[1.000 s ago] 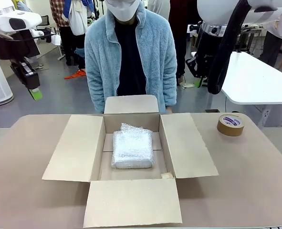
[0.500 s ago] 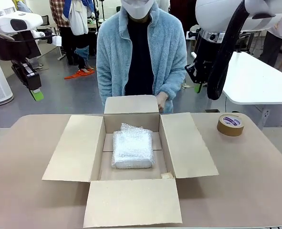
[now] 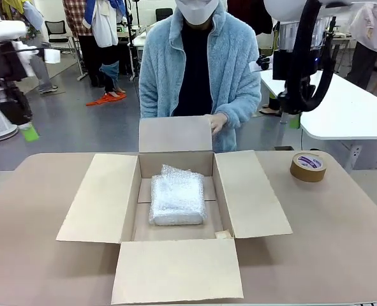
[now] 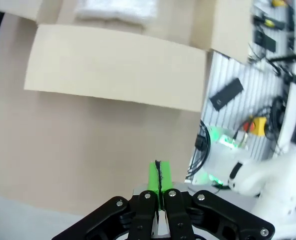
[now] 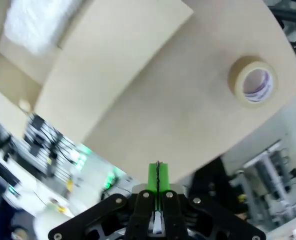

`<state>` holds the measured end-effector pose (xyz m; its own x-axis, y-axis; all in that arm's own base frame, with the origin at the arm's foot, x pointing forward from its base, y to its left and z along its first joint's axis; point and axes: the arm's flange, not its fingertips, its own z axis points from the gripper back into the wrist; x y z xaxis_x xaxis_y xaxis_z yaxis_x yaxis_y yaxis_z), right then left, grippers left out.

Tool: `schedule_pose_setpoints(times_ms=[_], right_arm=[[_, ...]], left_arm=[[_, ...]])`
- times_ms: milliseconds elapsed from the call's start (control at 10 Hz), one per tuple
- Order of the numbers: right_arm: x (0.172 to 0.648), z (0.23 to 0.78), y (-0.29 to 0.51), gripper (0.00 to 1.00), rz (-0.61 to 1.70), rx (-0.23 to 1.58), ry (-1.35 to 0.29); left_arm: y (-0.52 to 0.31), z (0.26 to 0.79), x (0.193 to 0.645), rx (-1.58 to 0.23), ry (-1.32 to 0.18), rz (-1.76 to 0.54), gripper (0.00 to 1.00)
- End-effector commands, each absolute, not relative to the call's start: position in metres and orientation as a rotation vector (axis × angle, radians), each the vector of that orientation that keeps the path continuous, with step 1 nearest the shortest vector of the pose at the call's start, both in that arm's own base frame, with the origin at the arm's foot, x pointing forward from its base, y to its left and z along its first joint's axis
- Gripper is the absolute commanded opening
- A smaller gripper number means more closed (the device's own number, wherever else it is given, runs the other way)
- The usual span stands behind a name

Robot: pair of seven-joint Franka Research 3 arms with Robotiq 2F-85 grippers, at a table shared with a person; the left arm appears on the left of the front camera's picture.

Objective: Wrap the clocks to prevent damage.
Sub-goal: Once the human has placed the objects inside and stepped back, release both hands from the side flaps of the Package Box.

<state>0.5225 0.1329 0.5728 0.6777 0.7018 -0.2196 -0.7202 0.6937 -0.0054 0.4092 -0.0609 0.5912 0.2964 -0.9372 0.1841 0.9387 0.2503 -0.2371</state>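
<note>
- Left pincer point(image 4: 159, 174): pads pressed together, empty, above the surface point(image 3: 29, 242).
- Right pincer point(image 5: 158, 174): together, empty.
- Bubble-wrapped bundle point(image 3: 177, 199) lies inside the open box point(image 3: 252, 204); a person's hand point(image 3: 217, 121) touches its far flap.

Matt cardboard, shiny plastic
Cardboard box point(image 3: 175, 271) matt brown; bubble-wrap bundle point(image 3: 177, 199) glossy, crinkled; jacket point(image 3: 234, 64) fluffy fleece; table point(image 3: 29, 268) smooth matt.

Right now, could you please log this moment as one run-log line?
left fingers: shut, empty | right fingers: shut, empty | wrapped bundle: in open box | person's hand: at far flap | tape roll: on table
</note>
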Motion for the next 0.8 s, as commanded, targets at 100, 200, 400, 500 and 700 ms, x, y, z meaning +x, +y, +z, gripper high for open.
schedule_pose_setpoints(times_ms=[100, 200, 400, 500, 700], right_arm=[[0.583, 0.594, 0.116, 0.01, 0.983, -0.015, 0.299], [0.542, 0.578, 0.125, 0.01, 0.894, -0.099, 0.231], [0.542, 0.578, 0.125, 0.01, 0.894, -0.099, 0.231], [0.542, 0.578, 0.125, 0.01, 0.894, -0.099, 0.231], [0.542, 0.578, 0.125, 0.01, 0.894, -0.099, 0.231]], left_arm=[[-0.018, 0.596, 0.424, -0.367, 0.055, -1.493, 0.0], [-0.015, 0.591, 0.418, -0.349, 0.06, -1.508, 0.0], [-0.032, 0.592, 0.416, -0.378, 0.029, -1.445, 0.0], [-0.032, 0.592, 0.416, -0.378, 0.029, -1.445, 0.0], [-0.032, 0.592, 0.416, -0.378, 0.029, -1.445, 0.0]])
